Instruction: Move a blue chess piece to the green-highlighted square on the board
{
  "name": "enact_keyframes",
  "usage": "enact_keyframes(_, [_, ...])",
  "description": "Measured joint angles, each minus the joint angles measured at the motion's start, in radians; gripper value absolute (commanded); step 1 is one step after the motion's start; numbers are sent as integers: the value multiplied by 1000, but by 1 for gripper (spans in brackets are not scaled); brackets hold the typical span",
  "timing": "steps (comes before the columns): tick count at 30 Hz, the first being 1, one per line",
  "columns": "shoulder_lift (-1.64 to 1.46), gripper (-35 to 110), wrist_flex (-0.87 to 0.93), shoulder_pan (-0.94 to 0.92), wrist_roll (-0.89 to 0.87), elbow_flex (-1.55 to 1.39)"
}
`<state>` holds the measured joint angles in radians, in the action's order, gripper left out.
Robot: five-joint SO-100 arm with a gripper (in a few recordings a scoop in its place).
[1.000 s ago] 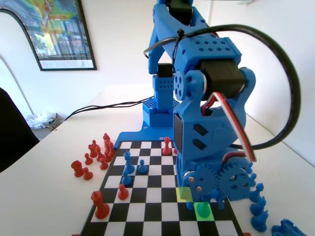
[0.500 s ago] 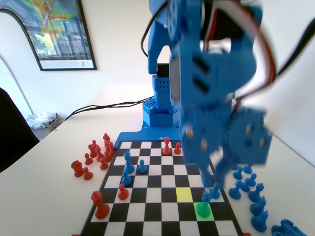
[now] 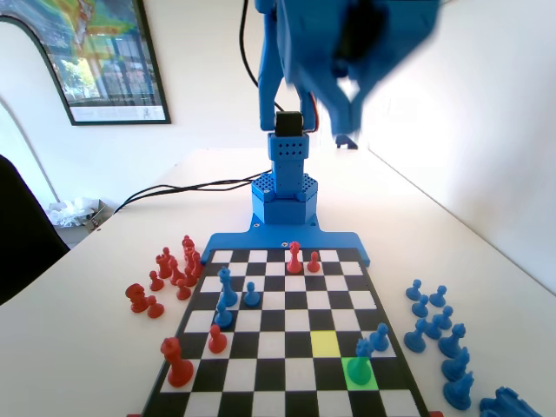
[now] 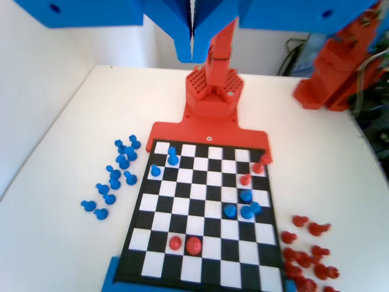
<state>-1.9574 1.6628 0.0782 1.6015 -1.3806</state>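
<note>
Blue chess piece (image 3: 360, 360) stands on the green-highlighted square (image 3: 368, 377), far below the raised hand (image 4: 192, 48), jaws together.

Office (framed poster (image 3: 95, 56), white table (image 3: 78, 304))

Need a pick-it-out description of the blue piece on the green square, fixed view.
Start at the board and find the green-highlighted square, near the bottom right of the fixed view, diagonally below the yellow square. The blue chess piece stands on it. Its lower part looks green and its head is crowned, unlike the round-headed blue pawn just beyond.
</note>
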Motion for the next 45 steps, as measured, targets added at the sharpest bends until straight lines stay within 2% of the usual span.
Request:
enact_keyframes(5, [-181, 1, 97, -9, 57, -54])
enact_keyframes(9, [-377, 1, 130, -41, 101, -207])
enact_keyframes(20, [-838, 1, 25, -52, 137, -635])
enact_keyframes(28, [-960, 1, -52, -48, 137, -785])
enact_keyframes(45, [-1074, 1, -71, -94, 129, -793])
